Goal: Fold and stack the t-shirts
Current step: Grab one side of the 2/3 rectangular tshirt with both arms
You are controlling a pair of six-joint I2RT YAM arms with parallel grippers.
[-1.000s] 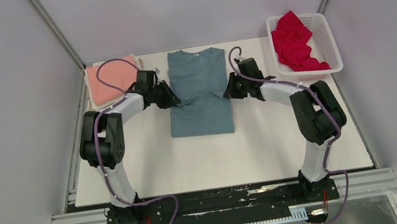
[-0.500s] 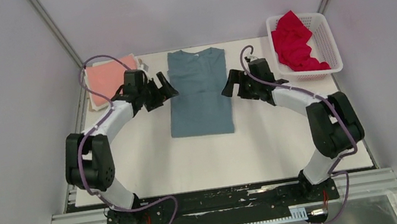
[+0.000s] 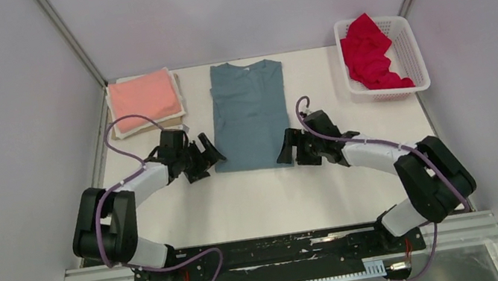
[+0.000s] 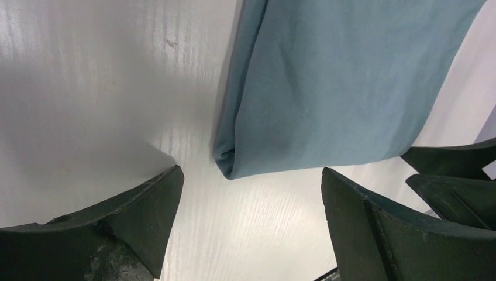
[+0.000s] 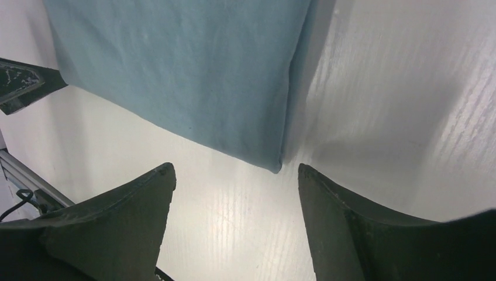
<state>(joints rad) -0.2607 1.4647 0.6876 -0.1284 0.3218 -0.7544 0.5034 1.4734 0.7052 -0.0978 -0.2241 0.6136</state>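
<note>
We log the left arm (image 3: 150, 177) and right arm (image 3: 376, 154) drawn back since the earlier frame, from the flanks of the grey-blue t-shirt (image 3: 251, 114) to its near corners. Left jaws: wide, empty, near-left corner just ahead between them. Right jaws: wide, empty, near-right corner between them. T-shirt flat on the white desk (image 3: 270, 197).

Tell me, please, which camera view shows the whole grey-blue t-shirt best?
The top external view: the grey-blue t-shirt lies there complete, collar to hem, folded narrow. The left wrist view shows only its near left corner; the right wrist view shows only its near right corner.
</note>
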